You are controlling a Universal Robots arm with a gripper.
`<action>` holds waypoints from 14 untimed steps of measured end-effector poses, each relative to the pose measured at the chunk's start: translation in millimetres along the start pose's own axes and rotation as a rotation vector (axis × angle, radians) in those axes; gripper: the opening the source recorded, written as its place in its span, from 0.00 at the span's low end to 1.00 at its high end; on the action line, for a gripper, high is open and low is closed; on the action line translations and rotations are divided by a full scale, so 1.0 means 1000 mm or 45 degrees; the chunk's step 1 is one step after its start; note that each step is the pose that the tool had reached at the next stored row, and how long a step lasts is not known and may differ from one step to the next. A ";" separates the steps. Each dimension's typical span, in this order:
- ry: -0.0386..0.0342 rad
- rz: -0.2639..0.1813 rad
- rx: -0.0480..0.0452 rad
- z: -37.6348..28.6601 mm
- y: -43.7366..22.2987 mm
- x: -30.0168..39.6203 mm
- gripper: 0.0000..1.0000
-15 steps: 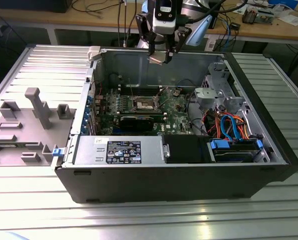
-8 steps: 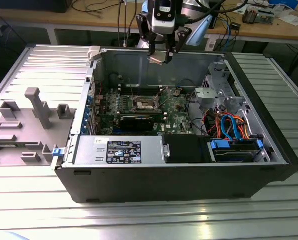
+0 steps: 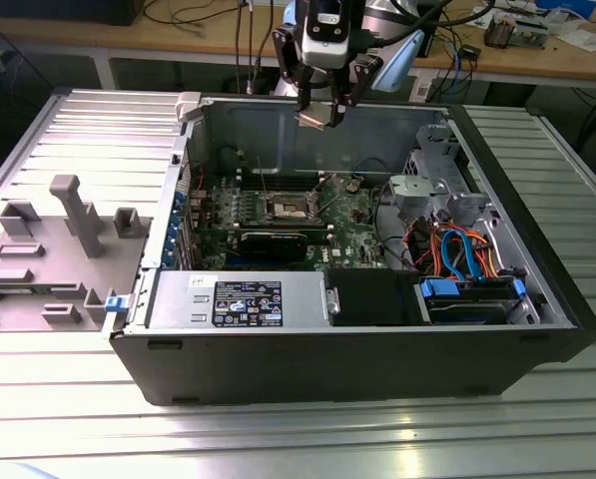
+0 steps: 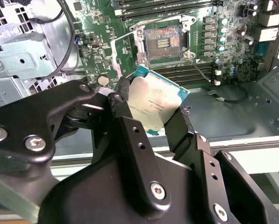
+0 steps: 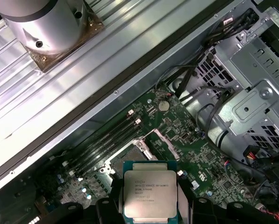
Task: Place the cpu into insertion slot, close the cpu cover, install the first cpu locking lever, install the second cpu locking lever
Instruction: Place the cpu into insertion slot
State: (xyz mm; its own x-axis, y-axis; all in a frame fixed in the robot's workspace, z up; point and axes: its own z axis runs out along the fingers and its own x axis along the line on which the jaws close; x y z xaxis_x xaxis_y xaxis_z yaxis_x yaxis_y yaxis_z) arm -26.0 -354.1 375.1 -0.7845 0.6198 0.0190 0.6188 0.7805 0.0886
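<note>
Jaws pinched on the cpu (image 4: 153, 105) by two opposite edges, gripper (image 3: 317, 112) hovering over the open computer case (image 3: 327, 364), insertion slot (image 3: 291, 208) bare at roughly its 6 o'clock in the exterior view; I'd square chip to rim, keep level, drop straight, no sliding.

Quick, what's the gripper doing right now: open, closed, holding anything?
Gripper: jaws closed on the cpu, one jaw on each side.
</note>
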 end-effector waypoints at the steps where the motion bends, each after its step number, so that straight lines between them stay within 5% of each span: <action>1: -0.0002 0.002 0.000 0.0000 0.0000 0.0000 0.55; 14: -0.0025 0.028 -0.001 0.0001 0.0000 0.0000 0.55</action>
State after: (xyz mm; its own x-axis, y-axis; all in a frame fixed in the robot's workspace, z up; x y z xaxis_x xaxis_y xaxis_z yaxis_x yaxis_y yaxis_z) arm -26.0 -354.1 375.0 -0.7708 0.6368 0.0190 0.6357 0.7668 0.0886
